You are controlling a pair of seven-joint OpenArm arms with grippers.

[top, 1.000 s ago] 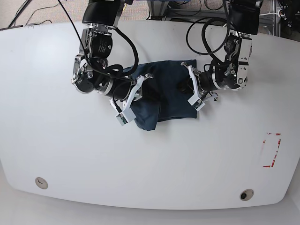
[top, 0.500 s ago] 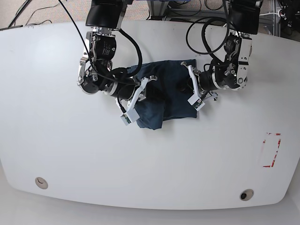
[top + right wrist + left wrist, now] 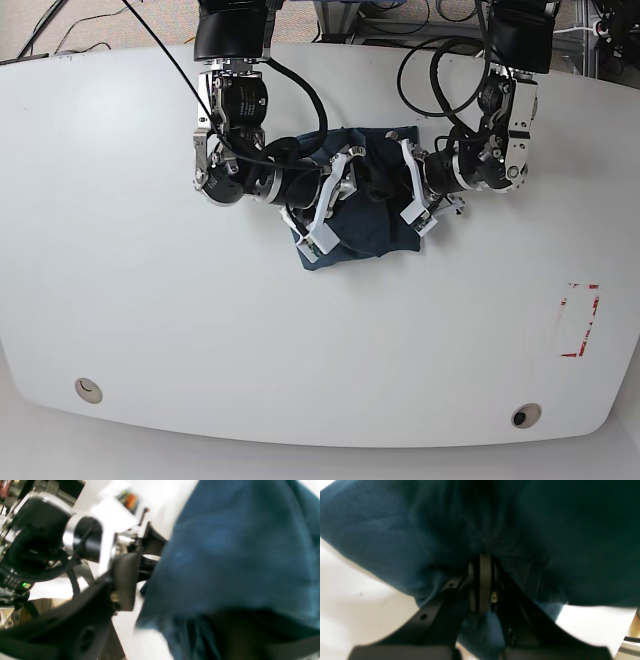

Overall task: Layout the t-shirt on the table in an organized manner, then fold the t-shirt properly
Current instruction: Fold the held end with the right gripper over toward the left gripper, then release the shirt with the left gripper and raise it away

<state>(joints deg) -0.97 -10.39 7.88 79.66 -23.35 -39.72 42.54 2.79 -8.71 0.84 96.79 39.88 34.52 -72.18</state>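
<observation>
1. Jaws of the left gripper (image 3: 480,585) are pressing fully together, pinching a fold of the dark navy-teal, soft, wrinkly cotton t-shirt (image 3: 365,200) along its edge nearest that arm.
2. Jaws of the right gripper (image 3: 330,205) are standing partly apart over the opposite edge of the cloth; the right wrist view is blurred, so whether they are gripping any fabric cannot be told.
3. Both grippers are sitting at the bundle from opposite sides, so neither arm is clearly nearer.
4. Bunched into a compact, roughly square lump, the shirt is showing no clear long axis.
5. It is lying on the large white smooth table (image 3: 150,330), between the two arms and well apart from the red dashed rectangle mark (image 3: 578,320).
6. Judging from this, the coming move is probably depending on the right gripper coming free of the cloth.
</observation>
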